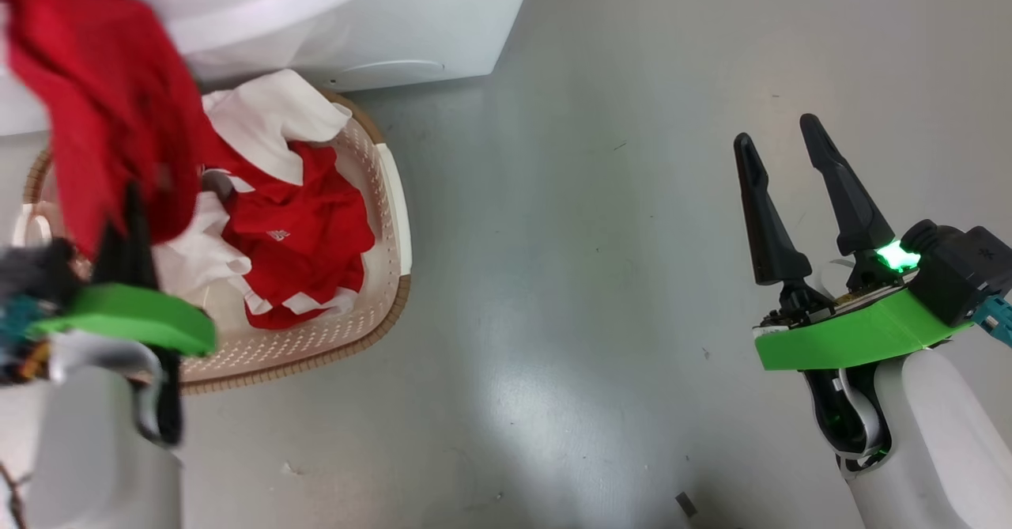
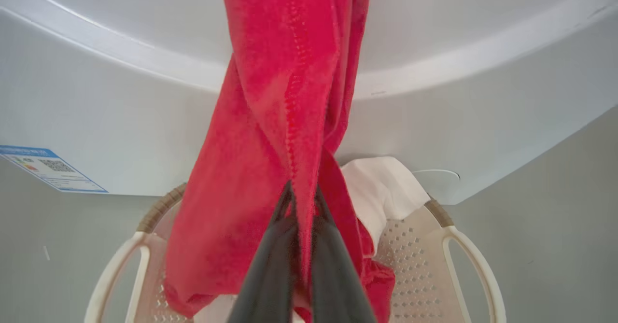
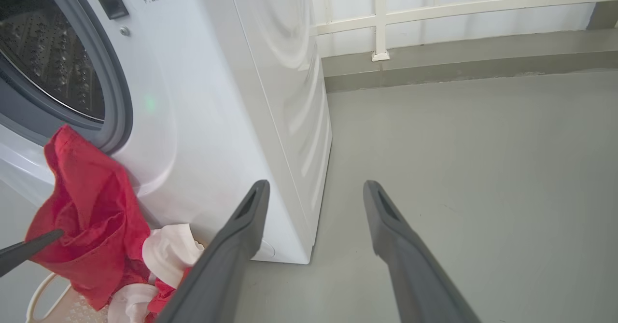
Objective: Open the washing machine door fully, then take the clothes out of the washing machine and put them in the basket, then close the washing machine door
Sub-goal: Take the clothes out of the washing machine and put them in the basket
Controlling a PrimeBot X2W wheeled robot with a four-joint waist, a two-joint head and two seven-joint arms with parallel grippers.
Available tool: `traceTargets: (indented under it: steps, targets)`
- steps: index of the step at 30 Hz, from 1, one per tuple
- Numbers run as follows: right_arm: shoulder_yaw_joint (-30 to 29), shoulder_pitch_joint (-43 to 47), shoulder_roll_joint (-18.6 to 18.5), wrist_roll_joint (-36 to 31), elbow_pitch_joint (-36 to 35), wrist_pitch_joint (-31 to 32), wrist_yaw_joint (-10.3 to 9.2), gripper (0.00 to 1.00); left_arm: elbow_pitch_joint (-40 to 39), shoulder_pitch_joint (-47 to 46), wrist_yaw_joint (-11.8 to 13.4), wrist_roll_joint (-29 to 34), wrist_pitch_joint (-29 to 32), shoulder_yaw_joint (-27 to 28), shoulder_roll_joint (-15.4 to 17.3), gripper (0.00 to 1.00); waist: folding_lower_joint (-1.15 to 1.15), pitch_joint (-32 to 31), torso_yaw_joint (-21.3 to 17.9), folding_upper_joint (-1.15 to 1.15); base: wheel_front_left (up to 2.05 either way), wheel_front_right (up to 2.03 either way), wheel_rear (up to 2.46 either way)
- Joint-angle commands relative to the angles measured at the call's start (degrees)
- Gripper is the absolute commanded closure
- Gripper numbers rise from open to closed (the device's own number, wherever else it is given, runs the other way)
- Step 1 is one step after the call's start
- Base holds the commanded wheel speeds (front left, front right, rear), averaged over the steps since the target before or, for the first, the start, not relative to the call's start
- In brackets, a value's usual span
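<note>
Directly beneath the left claw point(image 2: 301, 190) sits the basket point(image 2: 463, 250), already holding red and white clothes point(image 1: 300, 228). That claw is clamped on a red garment point(image 2: 270, 120) trailing up from it toward the opening of the washing machine point(image 3: 231, 96), held over the basket so a release should drop it in. Well aside, the right claw point(image 1: 776, 130) hangs spread and empty.

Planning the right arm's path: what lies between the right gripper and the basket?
Bare grey floor lies between the right gripper and the basket, as the head view shows.
</note>
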Motion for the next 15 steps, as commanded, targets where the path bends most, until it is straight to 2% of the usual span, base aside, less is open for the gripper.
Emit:
traceTargets:
  steps: [1,8,15]
  targets:
    - [0.93,0.99,-0.3,-0.22,-1.42,-0.36,0.36,0.0,-0.68,2.8,-0.26,0.34,-0.28,0.36,1.07,1.0,0.0,0.1,0.11,0.0,0.0,0.0,0.0]
    - [1.5,0.69,-0.41,-0.12,-1.46,-0.36,0.36,0.0,6.67,3.91,-0.37,-0.98,-0.28,-2.73,-0.05,1.0,0.0,0.68,-0.38,0.0,0.0,0.0,0.0]
    - [2.13,0.81,-0.42,-0.07,-1.41,-0.36,0.36,0.0,18.56,-0.22,-0.38,-2.23,-0.28,-6.82,1.66,1.0,0.0,1.83,-1.52,0.0,0.0,0.0,0.0]
